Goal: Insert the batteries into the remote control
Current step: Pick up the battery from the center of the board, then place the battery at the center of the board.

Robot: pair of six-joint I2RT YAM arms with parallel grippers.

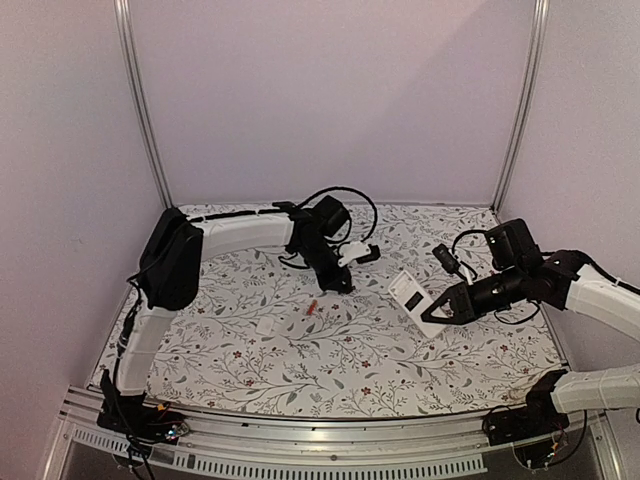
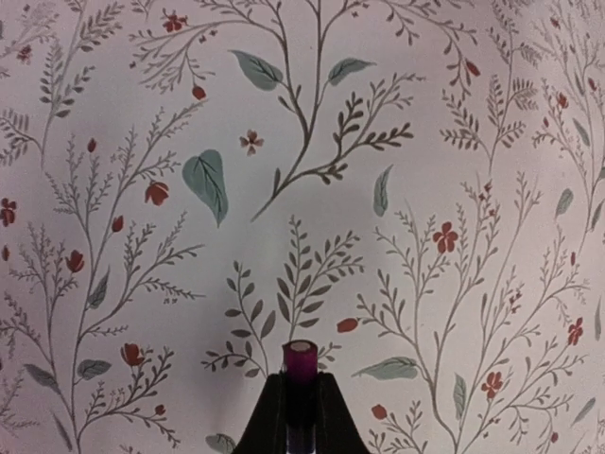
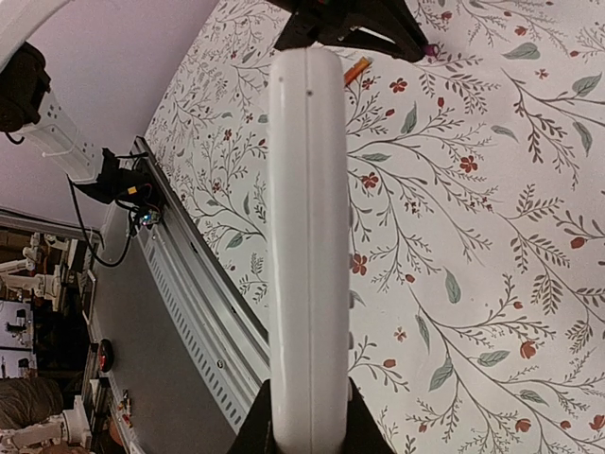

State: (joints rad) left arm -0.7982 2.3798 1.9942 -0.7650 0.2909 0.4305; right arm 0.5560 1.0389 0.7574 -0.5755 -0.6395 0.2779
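Currently left tool (image 2: 301,402) is pressed together, pinching the dark battery (image 2: 301,364), whose tip pokes past the fingertips over the floral bench (image 2: 425,142). Right tool (image 1: 447,308) clamps the white remote control (image 1: 415,297), dark recess facing up. Reddish-orange battery (image 1: 313,306) lies on the bench near the left tool, with a white plastic piece (image 1: 265,325) beside it.

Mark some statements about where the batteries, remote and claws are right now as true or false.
1. The left claw grips a slim dark cylindrical battery. True.
2. The right claw is empty. False: it holds the flat white rectangular remote control.
3. A reddish-orange battery lies on the floral-patterned table. True.
4. The small flat white plastic piece sits on the remote. False: it lies on the table, apart from it.
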